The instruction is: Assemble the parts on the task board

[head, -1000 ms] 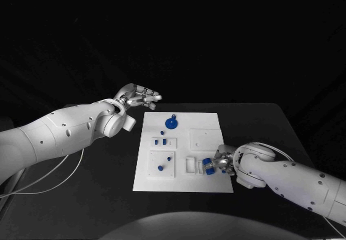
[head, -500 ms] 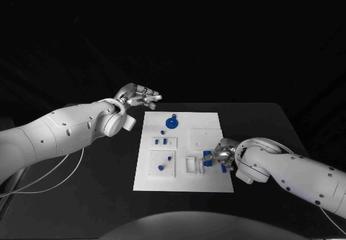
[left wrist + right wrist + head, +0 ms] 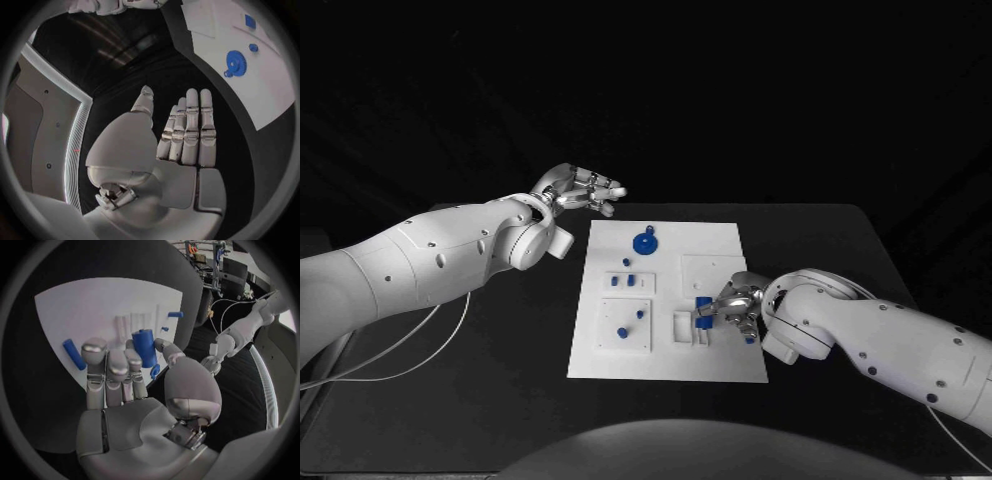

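Ahead of right hand (image 3: 733, 308) fingers: task board (image 3: 711, 235).
Beside its fingertips: raised white slots (image 3: 125, 325), loose blue cylinder (image 3: 73, 354).

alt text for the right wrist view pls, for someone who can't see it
The robot's right hand holds a blue cylinder upright between thumb and fingers above the white task board. Another blue cylinder lies on the board beside the fingers, and small blue parts sit near raised white slots.

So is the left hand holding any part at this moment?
No, the left hand is flat with straight fingers and holds nothing, hovering beside the task board.
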Available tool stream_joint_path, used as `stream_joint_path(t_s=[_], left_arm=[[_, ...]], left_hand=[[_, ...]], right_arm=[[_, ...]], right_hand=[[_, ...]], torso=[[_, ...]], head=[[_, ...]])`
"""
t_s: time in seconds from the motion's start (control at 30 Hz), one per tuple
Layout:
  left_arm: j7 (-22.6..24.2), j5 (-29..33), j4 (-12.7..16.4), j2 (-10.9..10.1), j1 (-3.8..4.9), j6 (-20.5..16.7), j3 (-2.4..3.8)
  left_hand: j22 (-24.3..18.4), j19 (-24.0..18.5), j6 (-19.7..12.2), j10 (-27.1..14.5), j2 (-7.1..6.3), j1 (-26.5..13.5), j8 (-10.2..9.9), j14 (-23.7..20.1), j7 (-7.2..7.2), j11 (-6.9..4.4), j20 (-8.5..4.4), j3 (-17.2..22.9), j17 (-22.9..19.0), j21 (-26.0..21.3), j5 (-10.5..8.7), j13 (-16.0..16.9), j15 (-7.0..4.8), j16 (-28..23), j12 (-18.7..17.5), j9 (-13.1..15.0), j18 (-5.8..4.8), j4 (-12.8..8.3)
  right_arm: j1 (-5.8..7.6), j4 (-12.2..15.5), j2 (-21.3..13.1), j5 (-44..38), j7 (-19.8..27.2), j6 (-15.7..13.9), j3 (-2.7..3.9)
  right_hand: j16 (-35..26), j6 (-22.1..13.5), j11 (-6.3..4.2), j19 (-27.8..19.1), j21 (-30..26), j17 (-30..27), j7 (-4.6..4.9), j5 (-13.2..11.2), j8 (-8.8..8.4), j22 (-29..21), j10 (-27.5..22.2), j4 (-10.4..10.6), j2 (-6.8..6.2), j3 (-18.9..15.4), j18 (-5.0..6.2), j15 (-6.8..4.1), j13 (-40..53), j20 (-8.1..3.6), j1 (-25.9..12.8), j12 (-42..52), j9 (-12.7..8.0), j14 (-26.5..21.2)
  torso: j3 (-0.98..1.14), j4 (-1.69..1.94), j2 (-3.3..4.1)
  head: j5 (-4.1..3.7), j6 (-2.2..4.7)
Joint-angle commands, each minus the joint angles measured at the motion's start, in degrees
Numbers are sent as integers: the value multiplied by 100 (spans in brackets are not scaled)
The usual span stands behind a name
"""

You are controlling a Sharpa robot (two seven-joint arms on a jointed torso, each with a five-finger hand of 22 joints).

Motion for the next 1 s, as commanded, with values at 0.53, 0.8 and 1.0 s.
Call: stream_joint_path(t_s=[0.53, 0.8, 1.0], left_arm=[[-42, -37, -30, 80, 0, 235, 3], [-48, -40, -31, 85, 0, 251, 3], [-55, -40, -32, 90, 1, 257, 3]], left_hand=[[-28, -18, -9, -49, 31, -3, 5, -5, 23, 11, 34, 12, 9, 37, 3, 9, 41, 15, -33, 9, -71, -15], [-41, -21, -10, -57, 30, -7, 4, -7, 27, 14, 36, 20, 9, 50, 4, 10, 42, 17, -33, 8, -68, -5], [-51, -24, -10, -58, 32, -11, 4, -7, 28, 15, 37, 24, 9, 58, 4, 10, 43, 18, -33, 8, -68, 3]], right_arm=[[10, -315, 389, 209, -21, 423, -287], [11, -415, 456, 199, 10, 334, -317], [11, -453, 479, 192, 29, 300, -321]], right_hand=[[26, 31, -14, 296, 13, 9, -8, 31, 15, 556, 21, -783, 175, 608, -26, 4, 72, -9, 80, -21, -59, -18], [31, 39, -16, 300, 21, 15, -9, 56, 16, 557, 22, -783, 181, 591, -26, 3, 72, -10, 77, -17, -74, -15], [27, 51, -17, 301, 17, 14, -15, 48, 17, 555, 24, -777, 185, 575, -26, 1, 71, -12, 71, -15, -76, -17]], torso=[[8, -5, 8], [11, -2, 10], [6, -4, 10]], head=[[33, -19], [41, -20], [53, -21]])
